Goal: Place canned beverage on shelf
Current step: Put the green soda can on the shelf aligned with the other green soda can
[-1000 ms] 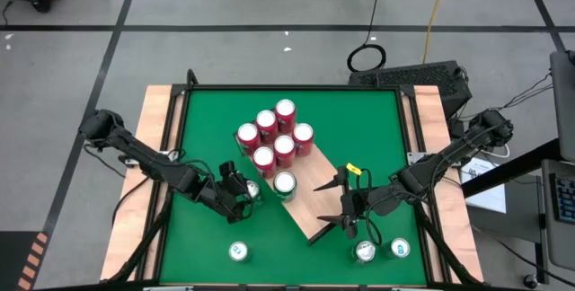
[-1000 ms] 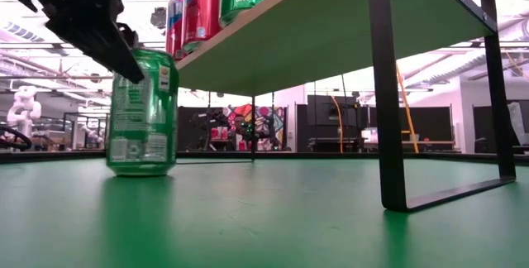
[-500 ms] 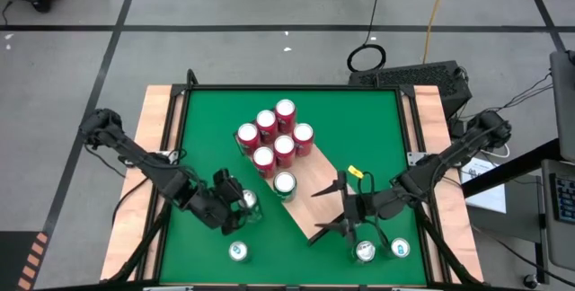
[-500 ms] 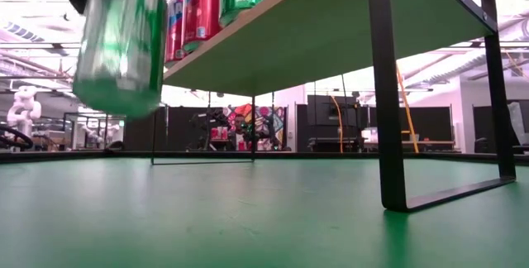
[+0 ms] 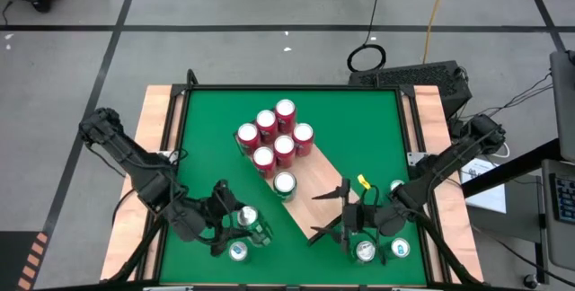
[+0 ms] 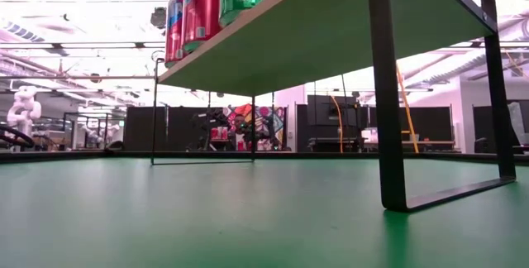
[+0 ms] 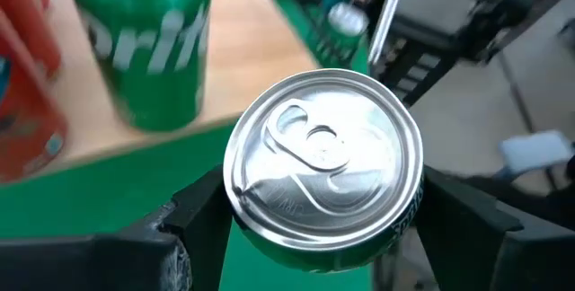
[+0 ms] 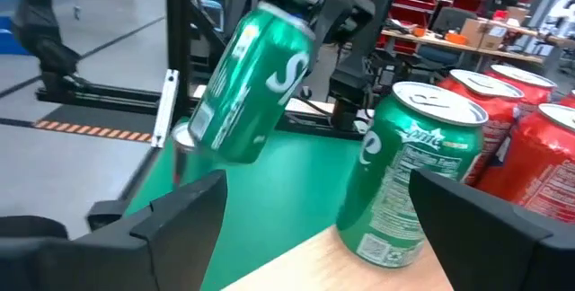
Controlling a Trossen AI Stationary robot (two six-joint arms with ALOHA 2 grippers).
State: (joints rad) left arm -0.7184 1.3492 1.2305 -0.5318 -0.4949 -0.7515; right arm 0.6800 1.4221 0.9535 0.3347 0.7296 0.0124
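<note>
My left gripper [image 5: 241, 224] is shut on a green can [image 5: 255, 228] and holds it above the green table near its near edge. In the right wrist view this can [image 8: 254, 77] hangs tilted. The light wood shelf [image 5: 321, 176] stands on dark legs [image 6: 388, 94]. It carries several red cans [image 5: 275, 137] and one upright green can [image 5: 284, 183]. My right gripper [image 5: 323, 212] stands open at the shelf's near corner, with nothing between its fingers. The low view does not show the held can. My left gripper pinches the can's side wall just under its top rim [image 7: 235, 203], one finger [image 7: 193, 224] on each of two opposite sides. The fingers come slanting down from the table's left. The can hangs tilted below them, lifted clear of the table.
One loose can [image 5: 238, 251] stands on the table right below the held one. Two more cans [image 5: 366, 251] [image 5: 400, 248] stand at the near right corner. There is open green table [image 6: 207, 210] under and left of the shelf.
My left gripper has risen and swung toward the table's near edge with the green can. The can stood upright on the table and now hangs tilted, clear of it, out of the low view. My right gripper has shifted slightly toward the near edge and turned.
</note>
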